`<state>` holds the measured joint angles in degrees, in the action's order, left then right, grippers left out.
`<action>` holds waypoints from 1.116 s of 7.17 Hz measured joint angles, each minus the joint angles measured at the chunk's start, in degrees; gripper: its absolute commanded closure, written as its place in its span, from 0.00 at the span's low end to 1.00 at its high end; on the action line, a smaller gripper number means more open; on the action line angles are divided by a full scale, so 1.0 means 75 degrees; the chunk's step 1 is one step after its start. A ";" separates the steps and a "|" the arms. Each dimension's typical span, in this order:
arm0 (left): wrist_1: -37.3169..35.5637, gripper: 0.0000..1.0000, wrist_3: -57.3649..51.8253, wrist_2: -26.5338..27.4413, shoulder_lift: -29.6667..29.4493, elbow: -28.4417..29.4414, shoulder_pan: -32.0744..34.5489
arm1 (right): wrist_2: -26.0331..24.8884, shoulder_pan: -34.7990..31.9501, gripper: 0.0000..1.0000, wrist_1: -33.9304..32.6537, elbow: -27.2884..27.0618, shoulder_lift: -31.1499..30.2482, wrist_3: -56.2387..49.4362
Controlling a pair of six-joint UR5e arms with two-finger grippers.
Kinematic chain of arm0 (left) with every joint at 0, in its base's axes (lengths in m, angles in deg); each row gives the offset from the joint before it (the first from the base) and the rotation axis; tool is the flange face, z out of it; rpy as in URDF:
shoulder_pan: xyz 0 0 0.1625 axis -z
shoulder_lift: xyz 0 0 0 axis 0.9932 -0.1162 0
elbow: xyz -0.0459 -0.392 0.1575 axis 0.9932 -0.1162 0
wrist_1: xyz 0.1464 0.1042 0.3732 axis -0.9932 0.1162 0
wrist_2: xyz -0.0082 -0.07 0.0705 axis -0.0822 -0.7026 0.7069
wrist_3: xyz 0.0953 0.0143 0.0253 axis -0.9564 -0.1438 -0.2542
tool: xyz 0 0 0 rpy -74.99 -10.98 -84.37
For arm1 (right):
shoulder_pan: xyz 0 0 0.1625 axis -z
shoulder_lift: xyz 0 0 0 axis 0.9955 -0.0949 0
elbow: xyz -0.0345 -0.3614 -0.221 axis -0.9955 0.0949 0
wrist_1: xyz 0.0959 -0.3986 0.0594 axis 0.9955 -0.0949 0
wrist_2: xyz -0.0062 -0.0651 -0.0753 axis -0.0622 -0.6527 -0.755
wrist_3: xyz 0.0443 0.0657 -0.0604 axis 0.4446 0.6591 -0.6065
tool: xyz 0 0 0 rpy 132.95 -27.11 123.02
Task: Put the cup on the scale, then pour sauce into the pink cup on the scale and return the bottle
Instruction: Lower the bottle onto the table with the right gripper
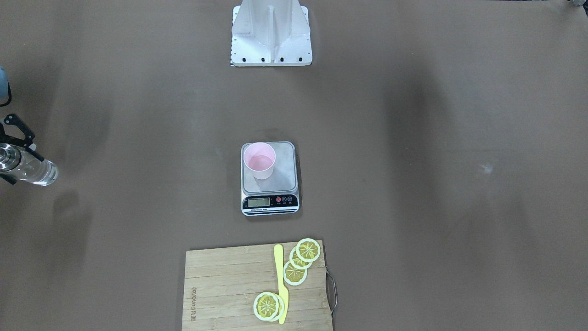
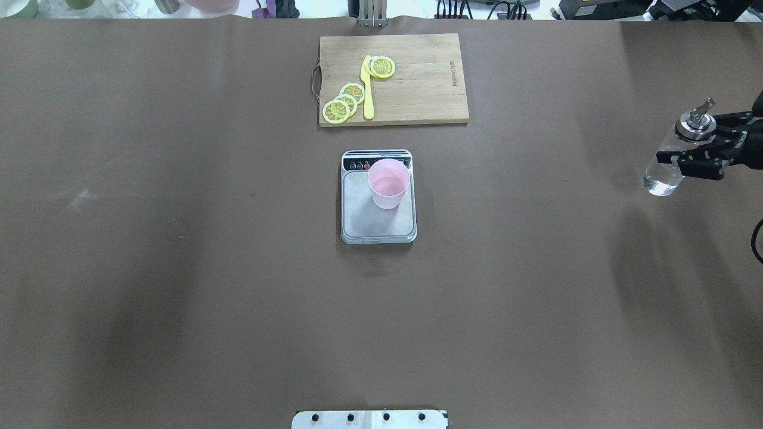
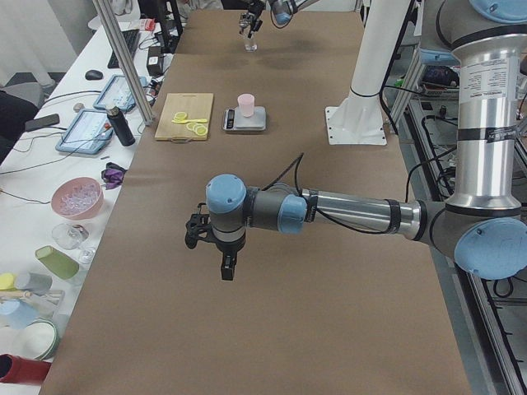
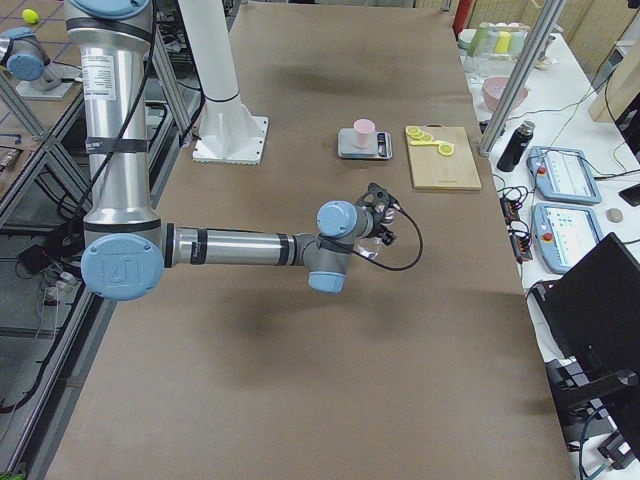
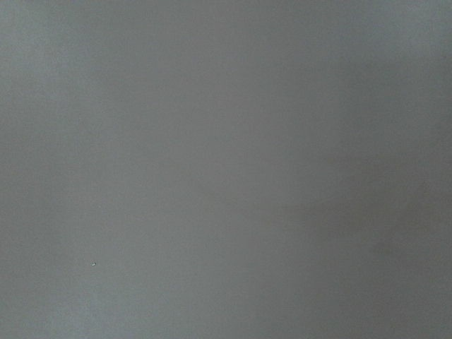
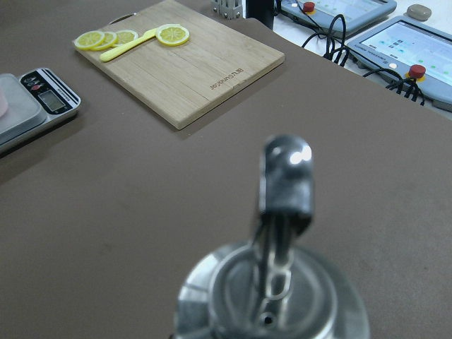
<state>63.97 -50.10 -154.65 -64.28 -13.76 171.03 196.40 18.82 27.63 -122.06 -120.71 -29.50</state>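
Brown table [image 2: 179, 298] | one pale pink tapered cup [image 2: 388, 183] on one silver-grey scale [image 2: 378, 220] | right gripper [image 2: 696, 143] clamps one clear glass bottle [image 2: 660, 176] — left gripper [image 3: 224, 265] opening: wide open | five lemon slices [image 2: 337, 111]

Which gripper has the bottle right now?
The right gripper, far right in the overhead view, is clamped on the bottle just below its metal neck. The left gripper holds nothing visible and hangs over the table.

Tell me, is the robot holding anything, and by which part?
The right gripper clamps the clear bottle by its upper body, below the silver neck; the left gripper looks empty.
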 measured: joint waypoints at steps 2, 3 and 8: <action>0.0007 0.02 0.0009 -0.0015 0.0007 0.0009 -0.0004 | -0.0010 -0.0001 0.55 0.1117 0.0657 0.0023 0.0418; 0.0010 0.02 0.0012 -0.0020 0.0007 0.0014 -0.0008 | -0.0032 0.0001 0.55 0.1526 0.0888 0.0035 0.0551; 0.0033 0.02 -0.0011 -0.0041 0.0009 0.0002 -0.0005 | -0.0419 0.0064 0.55 0.2359 0.1691 0.0110 0.0605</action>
<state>64.22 -50.18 -154.96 -64.22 -13.74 170.99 193.26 19.30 45.32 -109.38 -119.88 -24.96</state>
